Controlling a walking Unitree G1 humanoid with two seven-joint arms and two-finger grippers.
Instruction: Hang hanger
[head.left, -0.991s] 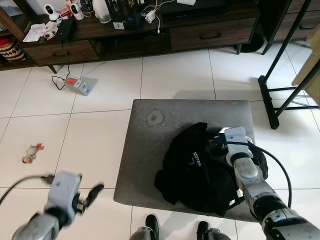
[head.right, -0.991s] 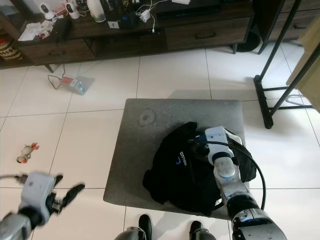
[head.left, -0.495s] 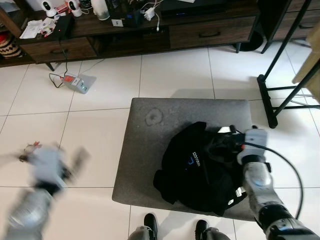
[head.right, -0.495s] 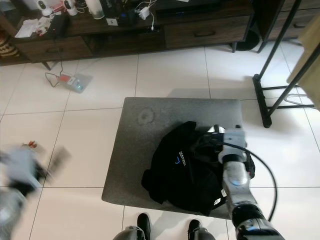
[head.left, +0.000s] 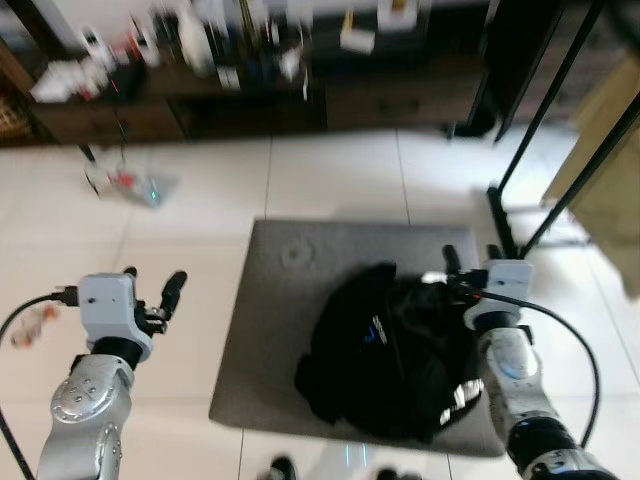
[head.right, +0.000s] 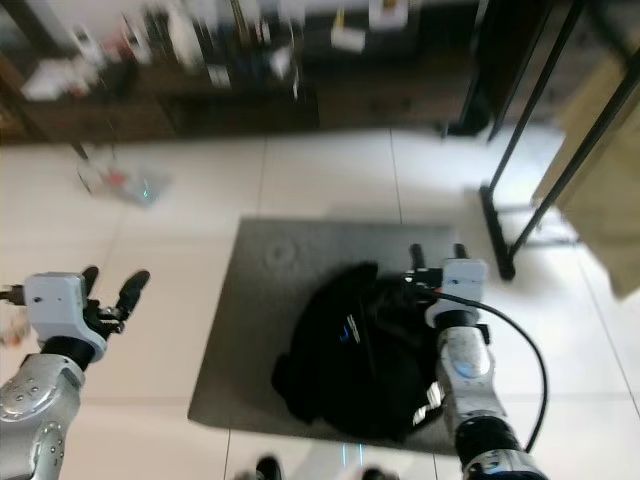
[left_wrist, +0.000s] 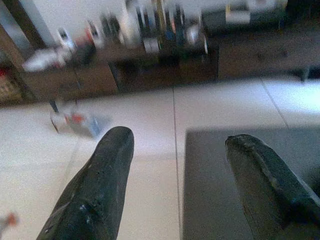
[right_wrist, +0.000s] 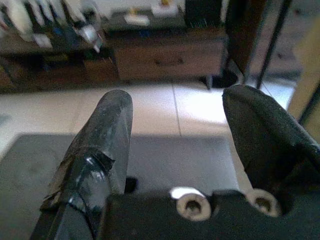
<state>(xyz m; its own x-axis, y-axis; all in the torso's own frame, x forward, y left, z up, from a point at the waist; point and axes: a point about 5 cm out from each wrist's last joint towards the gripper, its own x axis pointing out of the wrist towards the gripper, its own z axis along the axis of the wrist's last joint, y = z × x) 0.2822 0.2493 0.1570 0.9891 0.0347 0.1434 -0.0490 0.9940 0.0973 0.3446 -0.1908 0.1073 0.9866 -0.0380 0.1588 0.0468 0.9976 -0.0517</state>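
The step in hand, as I judge it, is to get hold of the hanger before it can be hung on the black rack (head.left: 545, 130) that stands to the right. To do this well, the robot should first find the hanger itself: I cannot see it clearly, it is probably buried inside the black garment (head.left: 385, 350) that lies in a heap on the grey ottoman (head.left: 290, 270). The grip should go on the hook or the neck of the hanger, not on loose cloth, otherwise the garment slides away when it is lifted.

The right pincer (head.left: 468, 262) is at the far right edge of the garment, above the ottoman, with its two fingers spread wide; the right wrist view shows bare grey surface between them, so it holds nothing. The left pincer (head.left: 150, 285) hovers over the white tiled floor (head.left: 190, 230), beside the left side of the ottoman, also wide open and empty
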